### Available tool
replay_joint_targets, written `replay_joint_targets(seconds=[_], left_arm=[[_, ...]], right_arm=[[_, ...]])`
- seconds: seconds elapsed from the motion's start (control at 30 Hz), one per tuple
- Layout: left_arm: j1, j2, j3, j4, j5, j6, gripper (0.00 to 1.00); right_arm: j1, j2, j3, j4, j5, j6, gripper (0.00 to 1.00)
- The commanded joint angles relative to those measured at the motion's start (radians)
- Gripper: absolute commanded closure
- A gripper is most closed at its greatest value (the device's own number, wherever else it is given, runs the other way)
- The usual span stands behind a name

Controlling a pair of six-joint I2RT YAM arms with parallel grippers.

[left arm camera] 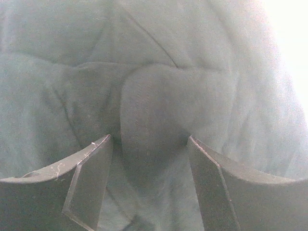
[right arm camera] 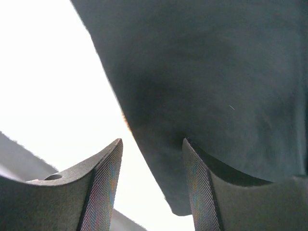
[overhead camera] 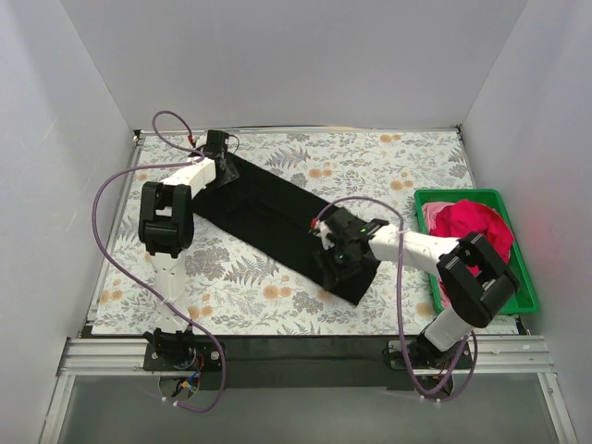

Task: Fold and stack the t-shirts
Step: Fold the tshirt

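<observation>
Progress: plain black cloth t-shirt (overhead camera: 268,217) is folded into a long narrow strip and lies diagonally on the floral-patterned tablecloth (overhead camera: 370,166). Cross-folds look undone. Crumpled pinkish-red t-shirt (overhead camera: 472,227) sits unfolded in the green plastic crate (overhead camera: 462,193) at right; nothing stacked. At the strip's far end, left gripper (left arm camera: 149,138), fingers part-open astride a raised hump of cloth; pinched or not, cannot tell. At the near end, right gripper (right arm camera: 152,140), part-open, shirt corner between fingers, a gap beside one, so unclamped.
</observation>
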Motion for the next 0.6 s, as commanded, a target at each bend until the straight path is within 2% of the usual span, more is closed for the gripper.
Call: replay_joint_targets(seconds=[0.0, 0.03, 0.13, 0.27, 0.3, 0.5, 0.57], left_arm=[[-0.001, 0.072, 0.042, 0.017, 0.085, 0.079, 0.41], [-0.006, 0.085, 0.051, 0.026, 0.102, 0.096, 0.4], [-0.037, 0.119, 0.088, 0.06, 0.122, 0.165, 0.39], [-0.109, 0.154, 0.125, 0.103, 0.14, 0.232, 0.36], [-0.119, 0.158, 0.129, 0.118, 0.139, 0.245, 0.32], [-0.139, 0.058, 0.117, 0.159, 0.053, 0.219, 0.32], [-0.139, 0.026, 0.123, 0.17, 0.029, 0.222, 0.29]], right_arm=[[0.175, 0.052, -0.046, -0.2, -0.197, 0.045, 0.49], [0.238, 0.055, -0.026, -0.202, -0.22, 0.042, 0.49], [0.326, 0.104, 0.079, -0.205, -0.251, 0.007, 0.48], [0.39, 0.226, 0.231, -0.24, -0.252, -0.028, 0.48], [0.396, 0.236, 0.255, -0.249, -0.243, -0.036, 0.48], [0.358, 0.151, 0.366, -0.297, -0.107, -0.056, 0.47], [0.317, 0.113, 0.37, -0.305, -0.052, -0.07, 0.47]])
